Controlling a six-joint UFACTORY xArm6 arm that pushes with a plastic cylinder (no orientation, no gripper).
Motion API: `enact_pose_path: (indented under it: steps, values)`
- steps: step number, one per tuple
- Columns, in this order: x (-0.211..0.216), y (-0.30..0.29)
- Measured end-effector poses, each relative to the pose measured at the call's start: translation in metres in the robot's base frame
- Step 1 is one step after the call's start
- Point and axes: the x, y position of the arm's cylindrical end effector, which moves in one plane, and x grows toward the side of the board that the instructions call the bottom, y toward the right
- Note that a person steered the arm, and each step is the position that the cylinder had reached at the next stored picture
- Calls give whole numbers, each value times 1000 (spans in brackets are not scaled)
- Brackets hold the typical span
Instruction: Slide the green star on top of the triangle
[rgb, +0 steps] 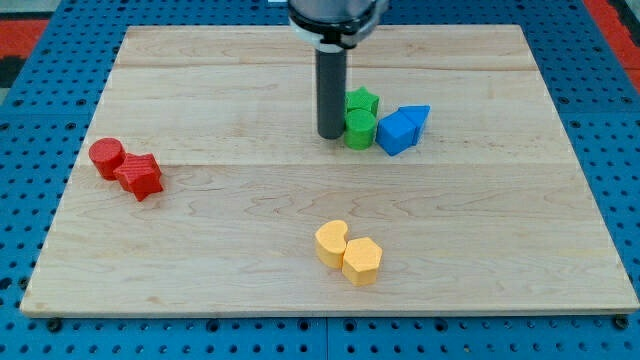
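The green star sits right of the board's middle, near the view's top. A green round block lies just below it, touching it. The blue triangle lies to the right of the green blocks, with a blue cube pressed against its lower left. My tip rests on the board just left of the green round block, close to or touching it, and lower left of the green star.
A red round block and a red star sit together at the view's left. Two yellow blocks lie near the view's bottom centre. The wooden board lies on a blue pegboard.
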Motion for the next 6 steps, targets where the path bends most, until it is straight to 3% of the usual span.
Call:
enact_pose_path:
  steps: [3,4,5,6]
  values:
    - [-61,12]
    - [-66,52]
    - [-105,80]
    - [-105,104]
